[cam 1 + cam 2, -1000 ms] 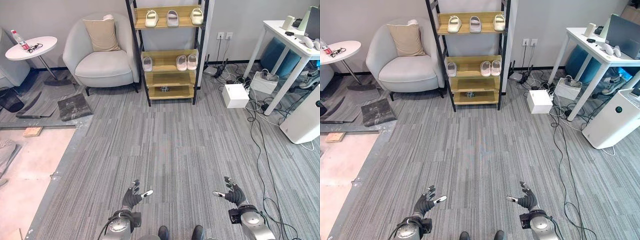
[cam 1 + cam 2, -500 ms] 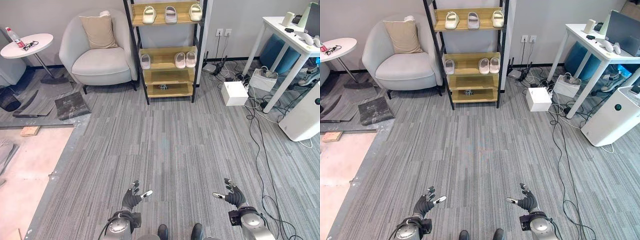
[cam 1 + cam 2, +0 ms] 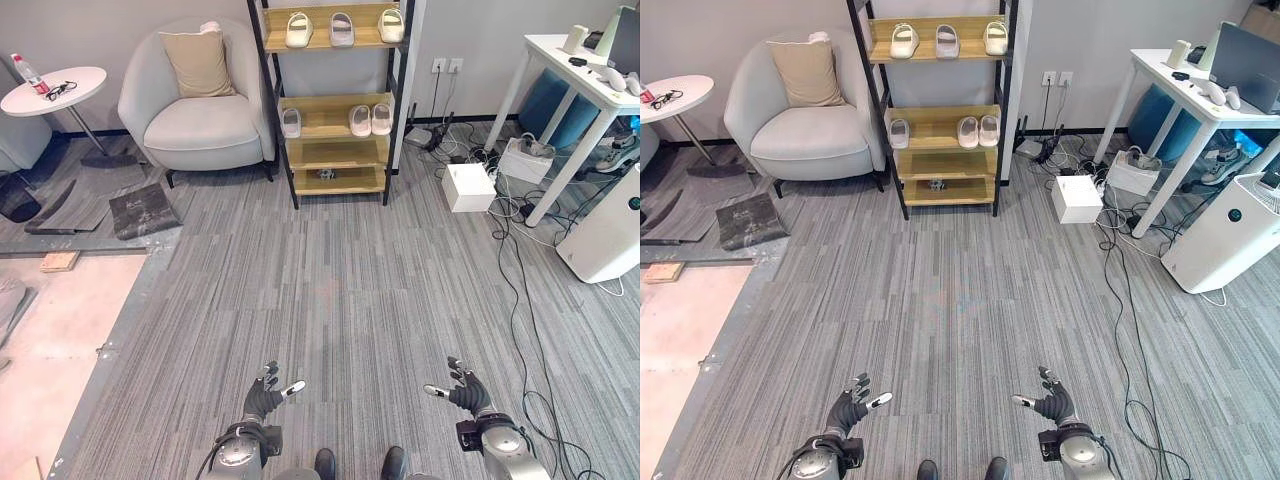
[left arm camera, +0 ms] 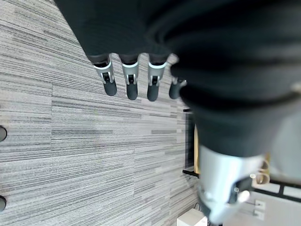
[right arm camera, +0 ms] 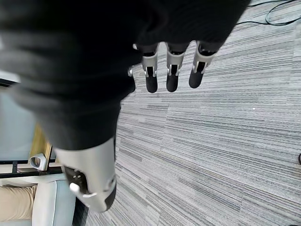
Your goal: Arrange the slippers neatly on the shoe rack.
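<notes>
Slippers (image 3: 361, 120) sit on shoe rack (image 3: 335, 149); left hand (image 3: 264, 396) and right hand (image 3: 464, 388) spread, empty.

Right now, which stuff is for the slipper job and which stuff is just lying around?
For the job:
shoe rack
top-shelf slippers
middle-shelf slippers
left hand and right hand, both empty

Just lying about:
armchair
round side table
white desk
white box
</notes>
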